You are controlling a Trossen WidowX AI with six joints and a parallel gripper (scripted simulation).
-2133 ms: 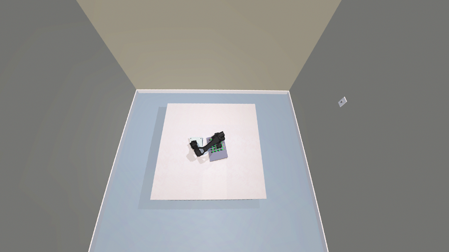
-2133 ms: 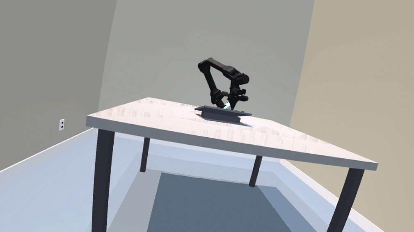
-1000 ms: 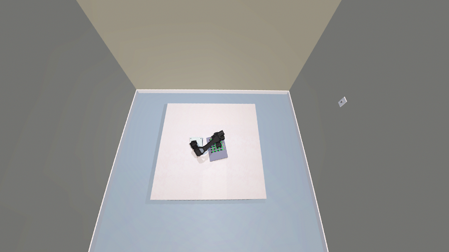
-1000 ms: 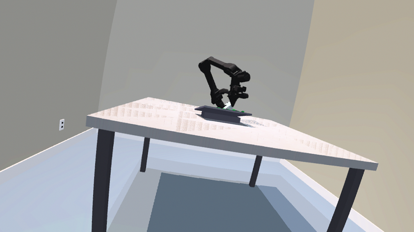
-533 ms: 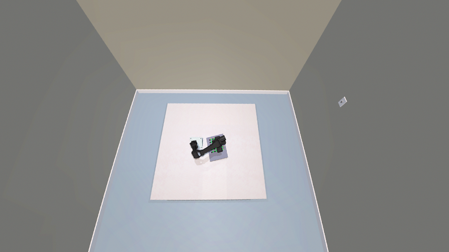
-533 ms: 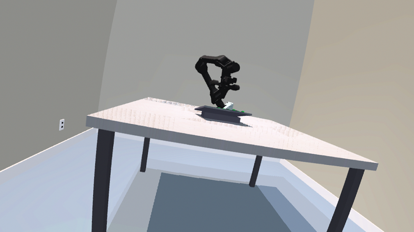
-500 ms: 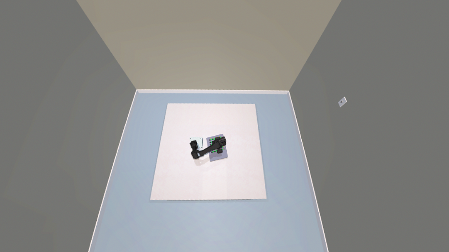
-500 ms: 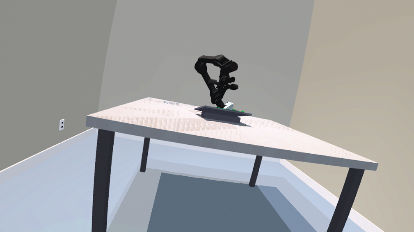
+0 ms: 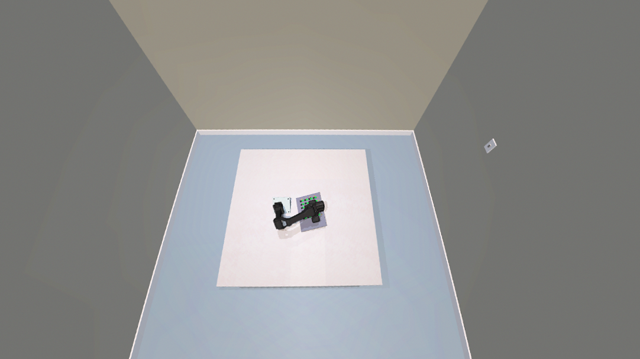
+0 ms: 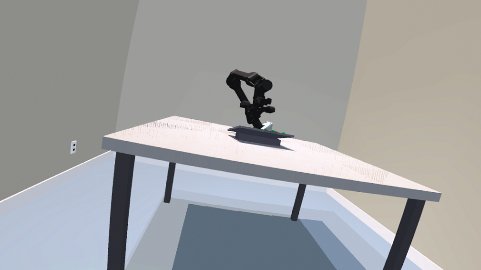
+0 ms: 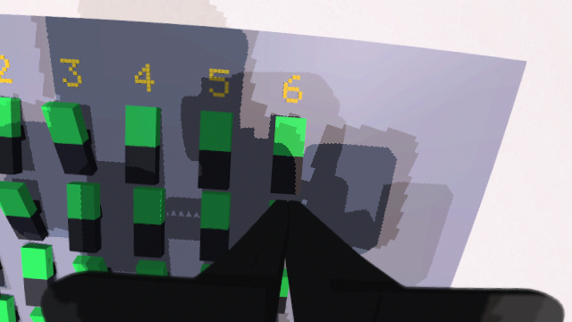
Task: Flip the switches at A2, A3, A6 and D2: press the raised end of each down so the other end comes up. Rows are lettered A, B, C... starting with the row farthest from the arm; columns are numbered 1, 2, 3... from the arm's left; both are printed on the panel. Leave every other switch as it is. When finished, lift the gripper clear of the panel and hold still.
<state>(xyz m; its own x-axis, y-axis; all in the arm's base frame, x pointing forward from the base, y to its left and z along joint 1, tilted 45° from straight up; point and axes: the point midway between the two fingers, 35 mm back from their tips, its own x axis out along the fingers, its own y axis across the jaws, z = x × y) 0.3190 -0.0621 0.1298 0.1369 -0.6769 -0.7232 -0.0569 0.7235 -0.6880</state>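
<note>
The switch panel (image 9: 313, 225) (image 10: 257, 138) (image 11: 447, 112) lies on the table. My gripper (image 11: 286, 211) is shut and empty, its tips just on the near side of switch A6 (image 11: 290, 136) in the wrist view, over column 6. A6's black near half and green far half both show. Switch A3 (image 11: 67, 122) is at upper left, with a thin edge face showing beyond its green end. Switch A2 (image 11: 10, 118) is cut by the left edge. Switch D2 (image 11: 37, 315) barely shows at the bottom left. Whether the fingertips touch the panel cannot be told.
Switch A5 (image 11: 215, 131) and switch A4 (image 11: 142, 127) stand left of A6. Switch B5 (image 11: 215, 210) is close left of the fingers, which cover most of B6. A pale plate (image 9: 285, 201) is at the arm's base. Arm shadows darken much of the panel.
</note>
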